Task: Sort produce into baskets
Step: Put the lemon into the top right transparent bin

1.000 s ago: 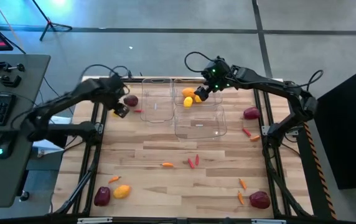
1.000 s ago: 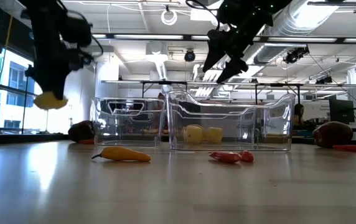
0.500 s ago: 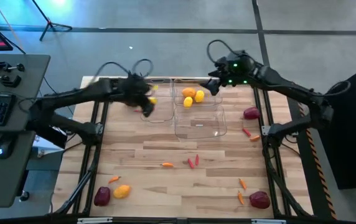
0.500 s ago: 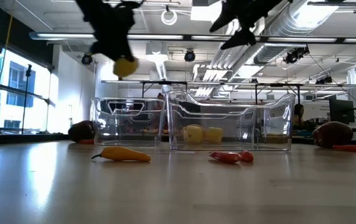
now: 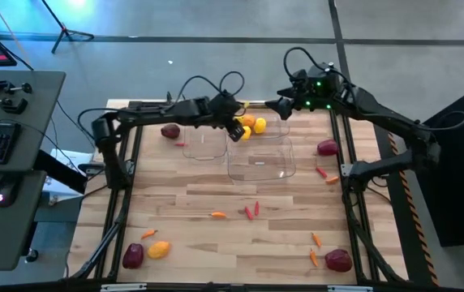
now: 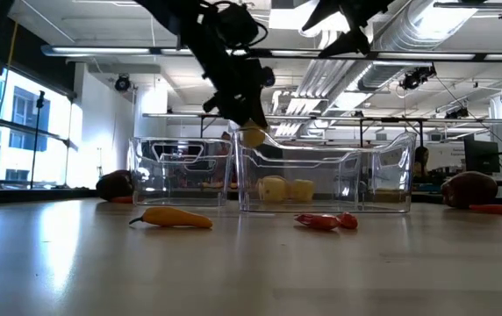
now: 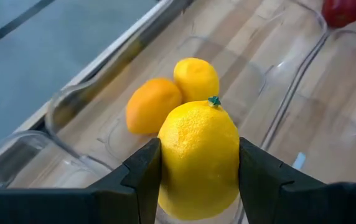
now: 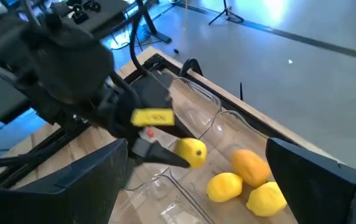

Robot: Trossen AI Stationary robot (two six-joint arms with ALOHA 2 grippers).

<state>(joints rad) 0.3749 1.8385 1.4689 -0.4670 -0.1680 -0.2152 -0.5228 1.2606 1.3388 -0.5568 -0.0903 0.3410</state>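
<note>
One dimpled round lemon (image 7: 198, 158) between smooth dark tool (image 7: 196, 186) fingers (image 7: 142, 180).

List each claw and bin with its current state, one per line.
left claw: shut on the lemon, above the back bin
right claw: open, empty
back bin: holds three yellow and orange fruits
left bin: empty
front bin: empty
</note>
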